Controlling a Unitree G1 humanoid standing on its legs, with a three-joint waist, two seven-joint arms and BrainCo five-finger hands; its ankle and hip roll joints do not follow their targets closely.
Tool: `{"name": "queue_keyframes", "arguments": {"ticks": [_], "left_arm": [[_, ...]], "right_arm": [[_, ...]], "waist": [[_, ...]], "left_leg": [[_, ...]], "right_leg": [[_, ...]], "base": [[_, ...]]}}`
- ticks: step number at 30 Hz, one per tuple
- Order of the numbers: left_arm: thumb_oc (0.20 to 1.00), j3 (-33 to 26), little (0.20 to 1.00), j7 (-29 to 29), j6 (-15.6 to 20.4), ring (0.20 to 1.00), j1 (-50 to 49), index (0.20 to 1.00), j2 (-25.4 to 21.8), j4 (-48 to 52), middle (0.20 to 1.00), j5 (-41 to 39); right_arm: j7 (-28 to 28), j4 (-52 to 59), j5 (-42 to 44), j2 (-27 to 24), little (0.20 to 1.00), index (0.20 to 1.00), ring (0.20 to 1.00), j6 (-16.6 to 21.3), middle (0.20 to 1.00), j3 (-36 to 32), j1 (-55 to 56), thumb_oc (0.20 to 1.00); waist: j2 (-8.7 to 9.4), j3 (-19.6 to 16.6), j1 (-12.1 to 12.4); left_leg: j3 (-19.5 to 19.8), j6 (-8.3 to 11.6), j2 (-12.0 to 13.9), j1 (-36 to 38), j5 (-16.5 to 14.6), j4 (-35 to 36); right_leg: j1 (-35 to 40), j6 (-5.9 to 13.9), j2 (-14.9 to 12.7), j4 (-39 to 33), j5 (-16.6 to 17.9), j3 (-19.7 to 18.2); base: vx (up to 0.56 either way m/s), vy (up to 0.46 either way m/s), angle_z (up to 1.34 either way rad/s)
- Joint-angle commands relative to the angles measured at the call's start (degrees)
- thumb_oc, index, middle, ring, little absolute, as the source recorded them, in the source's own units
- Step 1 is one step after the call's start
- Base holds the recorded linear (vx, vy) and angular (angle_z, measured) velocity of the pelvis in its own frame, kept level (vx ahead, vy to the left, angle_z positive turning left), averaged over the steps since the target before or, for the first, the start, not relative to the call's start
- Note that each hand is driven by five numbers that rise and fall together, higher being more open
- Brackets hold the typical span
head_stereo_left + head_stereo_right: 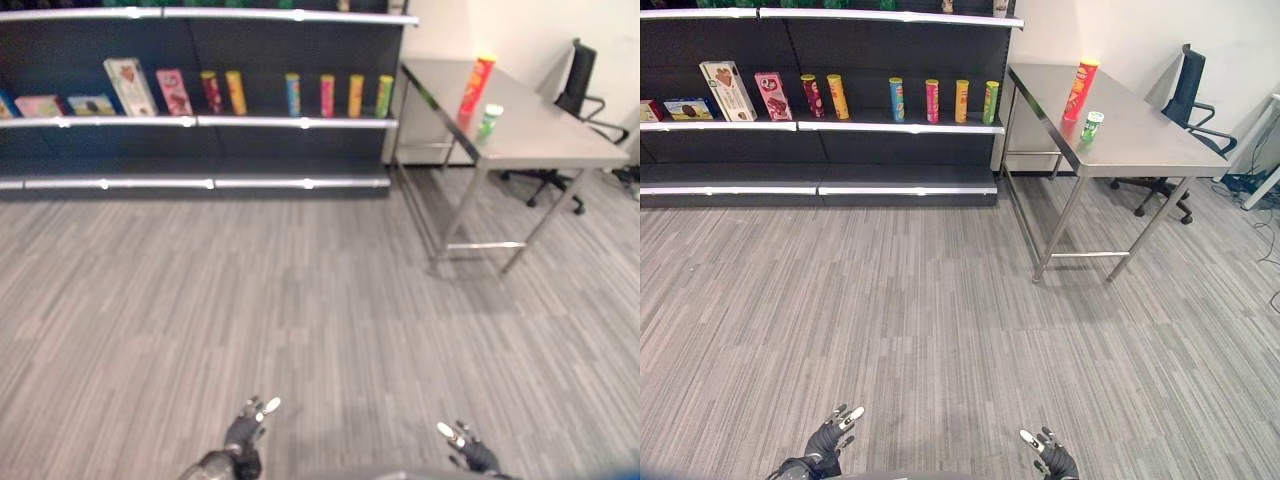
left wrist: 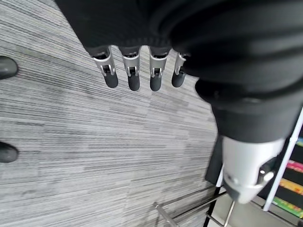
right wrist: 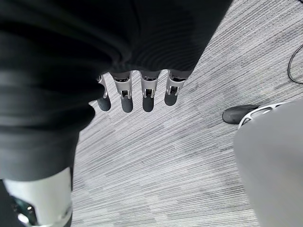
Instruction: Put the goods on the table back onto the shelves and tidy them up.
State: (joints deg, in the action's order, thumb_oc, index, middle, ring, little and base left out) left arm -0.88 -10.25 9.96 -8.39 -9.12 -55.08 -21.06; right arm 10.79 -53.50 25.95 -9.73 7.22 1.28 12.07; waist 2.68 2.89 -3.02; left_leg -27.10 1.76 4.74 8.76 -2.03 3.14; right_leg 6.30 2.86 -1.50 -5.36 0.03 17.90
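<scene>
Left eye view: nearest, at the bottom edge, the left hand (image 1: 246,432) low over the grey striped carpet floor (image 1: 250,300), fingers loose and apart, holding nothing. Beside it, the right hand (image 1: 470,450), also low, fingers loose, empty. Far off to the right, a long grey metal table (image 1: 540,135) on thin legs. On top, a tall red tube can with a yellow lid (image 1: 476,85), standing up. Just beside it, a small green and white cup (image 1: 489,120). Behind the table, a black office chair (image 1: 575,85). Along the back wall, dark shelves with shiny silver edges (image 1: 200,122). On the middle shelf, flat boxes (image 1: 128,86) at the left, then a row of thin colourful tube cans (image 1: 327,96), all standing up.

Right eye view: same room, both hands down at the bottom edge, well apart from each other and far from the table.

Left wrist view: dark ribbed cover across the top, silver fingers with dark tips (image 2: 133,71) pointing straight down in a row, a little apart, nothing between them. Carpet below.

Right wrist view: same pose, fingers (image 3: 147,92) straight in a row, slightly apart, touching nothing. Carpet below.
</scene>
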Motion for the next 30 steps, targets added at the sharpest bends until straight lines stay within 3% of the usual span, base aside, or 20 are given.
{"name": "queue_keyframes", "arguments": {"ticks": [1,3,4,6,10,12,13,14,17,18,20,22,23,24,25,26,27,28,29,30], "left_arm": [[1.000,0.6,1.000,0.3,1.5,1.000,3.4,1.000,0.9,-1.3,1.000,0.4],[1.000,0.6,1.000,0.4,1.6,1.000,3.8,1.000,0.8,-1.3,1.000,-0.3],[1.000,1.1,1.000,0.4,2.0,1.000,4.4,1.000,0.9,-1.0,1.000,-0.9],[1.000,2.0,1.000,0.5,2.2,1.000,5.1,1.000,0.7,-0.1,1.000,-1.8],[1.000,1.5,1.000,0.8,2.2,1.000,4.8,1.000,1.2,-0.5,1.000,-2.3],[1.000,1.5,1.000,1.2,2.2,1.000,4.7,1.000,1.1,-1.3,1.000,-2.0],[1.000,1.5,1.000,1.2,2.2,1.000,4.7,1.000,1.1,-1.3,1.000,-2.0],[1.000,1.6,1.000,1.4,2.2,1.000,4.8,1.000,0.8,-1.6,1.000,-1.4],[1.000,0.3,1.000,1.4,1.8,1.000,4.1,1.000,0.1,-2.8,1.000,-0.6],[1.000,-1.3,1.000,1.3,1.7,1.000,2.7,1.000,-0.2,-2.7,1.000,-0.6],[1.000,-1.9,1.000,1.2,1.8,1.000,2.1,1.000,-0.4,-2.6,1.000,-0.6],[1.000,-2.4,1.000,1.1,1.6,1.000,1.9,1.000,-0.7,-3.1,1.000,-0.1],[1.000,-2.7,1.000,0.9,1.6,1.000,1.7,1.000,-1.2,-2.6,1.000,-0.1],[1.000,-2.7,1.000,0.4,1.4,1.000,2.0,1.000,-1.6,-1.1,1.000,-0.4],[1.000,-2.6,1.000,0.4,1.4,1.000,2.4,1.000,-1.7,-0.9,1.000,-0.6],[1.000,-2.9,1.000,1.3,0.8,1.000,4.1,1.000,-1.2,0.8,1.000,-1.1],[1.000,-2.9,1.000,1.3,0.8,1.000,4.2,1.000,-1.2,0.8,1.000,-1.1],[1.000,-2.9,1.000,1.3,0.5,1.000,4.8,1.000,-0.9,1.6,1.000,-1.3],[1.000,-1.7,1.000,1.0,0.3,1.000,5.5,1.000,-0.3,3.0,1.000,-0.8],[1.000,-1.7,1.000,1.0,0.3,1.000,5.5,1.000,-0.2,3.0,1.000,-0.8]], "right_arm": [[0.6,-1.0,1.6,-0.5,1.000,1.000,1.000,2.9,1.000,-1.0,-2.6,1.000],[0.7,-2.1,1.8,-0.7,1.000,1.000,1.000,3.0,1.000,-0.9,-2.9,1.000],[0.8,-2.4,2.6,-0.9,1.000,1.000,1.000,3.3,1.000,-1.1,-3.4,1.000],[1.1,-0.8,3.7,-1.1,1.000,1.000,1.000,3.3,1.000,-0.9,-3.5,1.000],[0.9,0.1,3.9,-0.8,1.000,1.000,1.000,3.5,1.000,-0.5,-4.4,1.000],[0.3,1.9,3.9,-0.7,1.000,1.000,1.000,3.7,1.000,0.4,-5.2,1.000],[0.3,1.9,3.9,-0.7,1.000,1.000,1.000,3.7,1.000,0.4,-5.2,1.000],[0.0,2.5,3.8,-0.9,1.000,1.000,1.000,3.9,1.000,0.7,-5.6,1.000],[-0.1,3.5,3.7,-1.1,1.000,1.000,1.000,4.1,1.000,1.0,-6.5,1.000],[-0.1,4.8,2.8,-1.2,1.000,1.000,1.000,3.7,1.000,1.6,-6.5,1.000],[-0.3,5.5,2.5,-1.1,1.000,1.000,1.000,3.6,1.000,1.9,-6.5,1.000],[-0.8,6.1,2.4,-0.7,1.000,1.000,1.000,3.4,1.000,1.5,-6.2,1.000],[-0.8,7.5,2.1,-0.7,1.000,1.000,1.000,2.9,1.000,1.3,-5.6,1.000],[-0.8,7.4,1.0,-1.1,1.000,1.000,1.000,2.1,1.000,1.2,-5.7,1.000],[-1.1,7.3,0.9,-1.2,1.000,1.000,1.000,2.0,1.000,1.0,-5.9,1.000],[-1.8,6.8,1.0,-0.6,1.000,1.000,1.000,1.4,1.000,-1.3,-7.1,1.000],[-1.8,6.8,1.0,-0.6,1.000,1.000,1.000,1.4,1.000,-1.3,-7.2,1.000],[-1.9,7.2,0.9,-0.1,1.000,1.000,1.000,1.0,1.000,-2.2,-7.1,1.000],[-2.0,7.5,0.5,0.2,1.000,1.000,1.000,0.4,1.000,-3.3,-6.7,1.000],[-2.0,7.5,0.5,0.2,1.000,1.000,1.000,0.4,1.000,-3.3,-6.7,1.000]], "waist": [[0.65,-0.4,-0.8],[1.12,0.6,-0.7],[1.70,1.7,-0.5],[2.25,3.2,-0.1],[2.10,2.8,0.2],[1.16,2.8,1.1],[1.20,2.8,1.1],[1.05,2.7,1.3],[0.52,2.2,1.9],[0.07,1.4,3.2],[-0.45,0.5,3.5],[0.48,-0.6,4.1],[1.14,-0.8,4.2],[1.54,0.5,3.9],[1.30,0.8,3.9],[0.75,2.9,2.9],[0.62,2.8,2.9],[0.30,3.2,2.4],[0.05,3.6,0.9],[0.07,3.6,0.8]], "left_leg": [[2.6,6.26,3.3,0.4,7.0,0.0],[3.6,6.70,3.8,-1.6,6.4,-4.4],[5.3,7.40,4.3,-4.9,6.5,-11.0],[7.8,8.22,5.4,-10.0,9.1,-16.4],[7.7,7.01,6.4,-13.1,9.6,-9.5],[7.7,8.07,9.4,-15.9,15.6,-0.8],[7.6,8.11,9.3,-15.7,15.8,-0.4],[6.6,8.67,10.8,-17.7,16.6,1.8],[4.1,9.95,13.7,-20.6,17.2,1.9],[3.3,9.92,13.8,-18.5,17.4,1.9],[2.2,10.23,14.0,-18.1,18.9,1.9],[-0.4,8.69,11.5,-15.9,18.6,1.9],[-2.0,7.43,9.8,-14.4,18.0,1.9],[-1.9,4.04,6.4,-11.8,15.5,1.9],[-2.3,2.80,5.6,-10.8,14.3,1.9],[-2.4,-0.06,2.2,-6.0,10.3,1.9],[-2.4,-0.06,2.3,-6.1,10.3,1.9],[-2.3,-0.83,1.3,-5.3,9.0,1.9],[-2.1,-1.20,-0.3,-3.5,6.5,1.9],[-1.9,-1.20,-0.4,-3.4,6.5,1.9]], "right_leg": [[-0.4,3.57,-1.0,0.4,3.4,0.3],[-0.4,2.94,-0.8,0.4,3.2,0.1],[-0.4,2.28,-0.9,0.7,2.9,-0.1],[-0.1,1.78,-1.1,0.9,2.5,0.8],[0.5,2.21,-1.0,0.8,1.5,1.1],[1.6,2.40,-0.1,0.9,-0.4,0.2],[1.7,2.41,-0.1,0.9,-0.4,0.2],[2.5,2.60,-0.1,1.0,-1.3,-0.2],[5.4,3.14,0.3,0.9,-2.7,-2.1],[8.1,3.37,0.3,1.0,-4.3,-4.5],[8.9,3.44,0.4,1.4,-4.8,-5.2],[8.9,5.39,-2.1,5.7,-2.0,-5.5],[8.4,7.00,-3.9,10.0,1.3,-5.9],[3.1,9.21,-6.8,22.8,7.5,-6.3],[0.0,10.45,-7.5,28.7,10.9,-6.6],[-6.4,11.49,-14.0,40.8,17.3,-1.7],[-6.5,11.44,-13.9,40.7,17.5,-1.7],[-7.7,11.30,-16.0,43.5,18.4,1.0],[-10.4,11.47,-19.8,42.3,16.4,5.3],[-10.3,11.47,-19.9,42.4,16.4,5.4]], "base": [[0.01,-0.105,0.02],[0.00,-0.138,0.06],[0.00,-0.167,0.05],[0.06,-0.131,0.21],[0.16,0.006,0.05],[0.33,0.067,-0.01],[0.26,0.043,-0.05],[0.25,0.030,-0.12],[0.47,0.070,-0.25],[0.46,0.100,-0.54],[0.42,0.146,-0.76],[0.52,0.209,-1.56],[0.57,0.284,-1.30],[0.49,0.298,-0.60],[0.60,0.479,-0.20],[0.37,0.331,0.17],[0.39,0.330,0.38],[0.34,0.173,0.52],[0.35,0.171,0.48],[0.33,0.101,0.51]]}}
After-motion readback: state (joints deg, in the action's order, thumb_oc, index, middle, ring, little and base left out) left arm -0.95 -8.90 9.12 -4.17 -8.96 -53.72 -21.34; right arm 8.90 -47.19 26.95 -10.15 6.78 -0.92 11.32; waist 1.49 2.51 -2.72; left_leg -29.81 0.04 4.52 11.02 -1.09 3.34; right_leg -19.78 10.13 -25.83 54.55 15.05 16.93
